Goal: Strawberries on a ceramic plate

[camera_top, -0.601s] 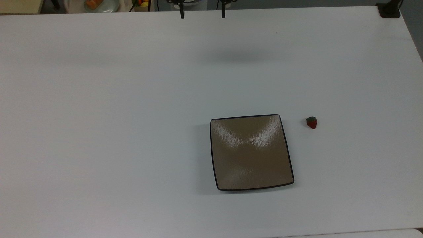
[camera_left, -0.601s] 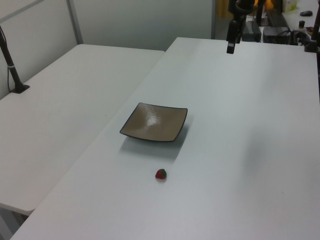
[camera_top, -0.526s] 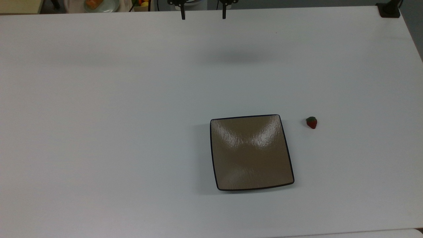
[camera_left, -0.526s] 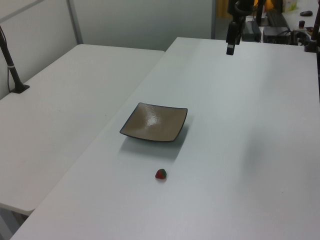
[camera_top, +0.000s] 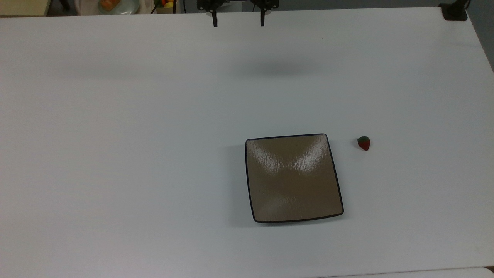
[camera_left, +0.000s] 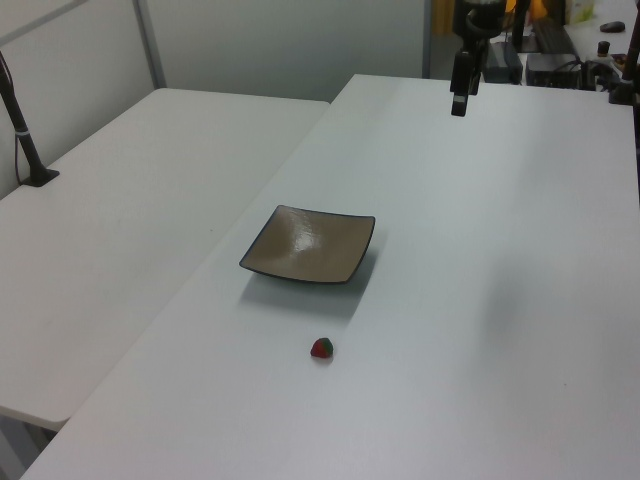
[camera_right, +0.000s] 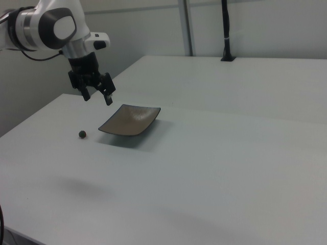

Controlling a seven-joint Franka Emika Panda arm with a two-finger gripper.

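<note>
A small red strawberry [camera_top: 364, 143] with a green cap lies on the white table, just off the top view's right of the square tan ceramic plate [camera_top: 293, 177]. The strawberry [camera_left: 322, 348] also lies in front of the plate [camera_left: 308, 245] in the left view, and the strawberry [camera_right: 82, 134] sits to the plate's [camera_right: 130, 120] left in the right view. My gripper [camera_top: 238, 23] hangs open and empty high over the table's far edge, well away from both. It is the same gripper [camera_right: 97, 97] hanging at the right view's left and the gripper [camera_left: 458, 103] at the left view's top.
The white table [camera_top: 115, 154] is wide and bare around the plate. A second white table [camera_left: 130, 180] adjoins it. A black post [camera_right: 225, 30] stands on that table. Clutter, including a dish with fruit [camera_top: 112, 4], sits beyond the far edge.
The gripper has come slightly lower into the top view, toward the table's middle. The strawberry and the plate have not moved.
</note>
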